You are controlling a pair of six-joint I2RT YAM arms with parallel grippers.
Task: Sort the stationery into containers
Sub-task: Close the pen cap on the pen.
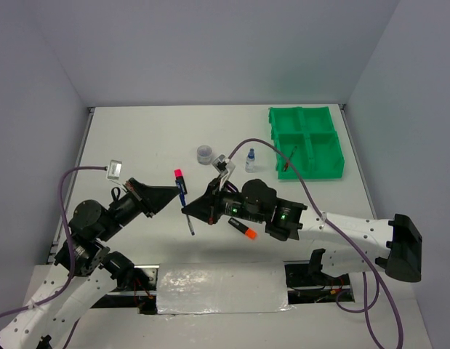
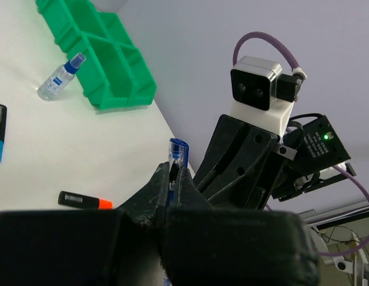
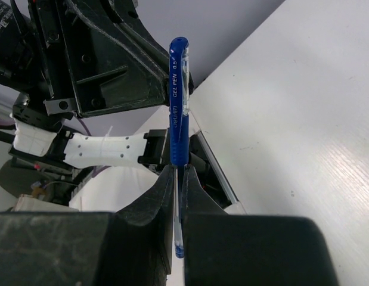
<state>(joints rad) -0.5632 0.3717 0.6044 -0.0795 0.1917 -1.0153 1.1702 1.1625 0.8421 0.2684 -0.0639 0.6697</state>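
left pincer (image 2: 172, 180) and right pincer (image 3: 177, 179) both pinch blue pen (image 3: 177, 101); left should release before right heads for green tray (image 1: 315, 174).

We log left gripper (image 2: 172, 182) and right gripper (image 3: 178, 179) tip to tip at the blue pen (image 3: 177, 113), each blocking the other, bottle (image 1: 250, 161) standing between them and the green tray (image 1: 312, 173), open tabletop (image 1: 152, 131) beyond the tub (image 1: 204, 153).

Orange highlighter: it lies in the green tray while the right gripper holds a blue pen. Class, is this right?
No. The orange highlighter lies on the table, outside the green tray, as the top view shows; the right gripper does hold the blue pen.
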